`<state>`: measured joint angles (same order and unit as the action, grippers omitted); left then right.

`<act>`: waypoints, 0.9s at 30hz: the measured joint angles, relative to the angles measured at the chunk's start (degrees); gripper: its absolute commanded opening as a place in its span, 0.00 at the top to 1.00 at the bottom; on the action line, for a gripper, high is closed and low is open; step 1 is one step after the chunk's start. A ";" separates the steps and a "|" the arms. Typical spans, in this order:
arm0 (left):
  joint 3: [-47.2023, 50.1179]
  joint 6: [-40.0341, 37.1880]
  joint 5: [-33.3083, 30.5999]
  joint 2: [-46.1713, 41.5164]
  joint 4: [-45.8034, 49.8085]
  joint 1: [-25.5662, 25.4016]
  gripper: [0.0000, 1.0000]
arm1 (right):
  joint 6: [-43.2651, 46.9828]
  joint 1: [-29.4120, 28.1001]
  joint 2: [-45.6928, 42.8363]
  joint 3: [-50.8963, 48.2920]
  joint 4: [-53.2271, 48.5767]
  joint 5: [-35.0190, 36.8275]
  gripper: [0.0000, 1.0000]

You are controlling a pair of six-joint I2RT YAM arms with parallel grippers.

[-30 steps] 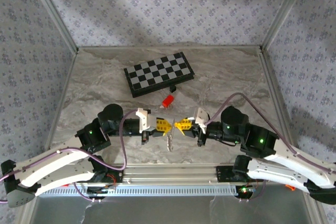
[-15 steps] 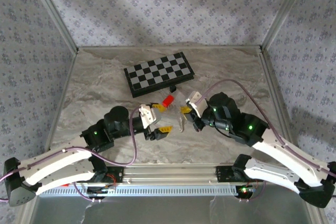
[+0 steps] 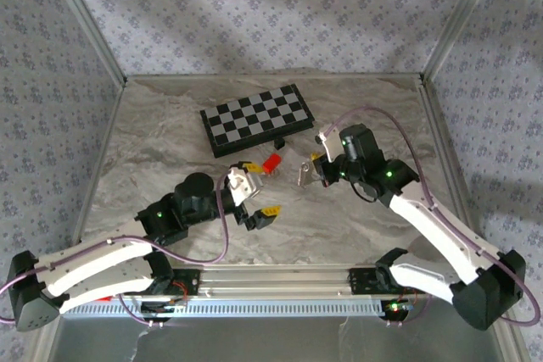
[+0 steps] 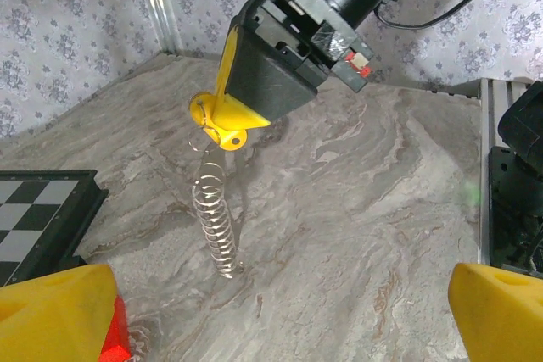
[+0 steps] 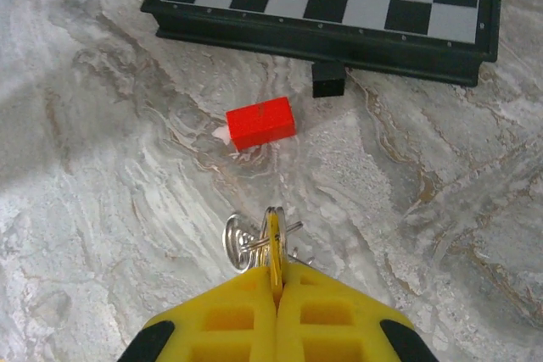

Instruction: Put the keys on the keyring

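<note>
Silvery keyring [image 4: 215,218] in right gripper [image 4: 221,123]

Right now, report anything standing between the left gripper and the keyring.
Nothing visible. The keyring dangles from the shut right gripper, bare table between it and the open left gripper; the red block sits aside.

Left arm [image 3: 93,264]: extended forward and inward from its base, wrist turned toward the centre. Left gripper [image 3: 260,188]: jaws spread wide, nothing between the yellow fingertips [image 4: 53,311].

Right arm [image 3: 433,218]: stretched forward, elbow raised, wrist angled inward. Right gripper [image 5: 276,281]: jaws pressed together, pinching the keyring [image 4: 216,226], which hangs below them. It sits ahead of and below the open left jaws, tilted downward, not touching them.
</note>
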<state>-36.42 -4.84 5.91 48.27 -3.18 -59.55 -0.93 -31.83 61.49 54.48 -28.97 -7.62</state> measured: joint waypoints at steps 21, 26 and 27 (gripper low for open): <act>0.17 0.00 -1.49 4.68 -1.01 0.00 0.00 | -0.83 8.83 7.91 0.76 8.68 -5.38 1.00; 0.17 0.02 -1.53 4.66 -1.77 0.00 0.00 | -0.83 10.23 8.72 1.18 9.68 -6.23 1.00; 0.17 0.00 -1.53 4.66 -1.79 0.00 0.00 | -0.83 10.40 8.92 1.18 9.77 -6.43 1.00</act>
<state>-36.25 -4.84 4.38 52.93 -4.97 -59.55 -1.76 -21.43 70.41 55.66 -19.20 -14.04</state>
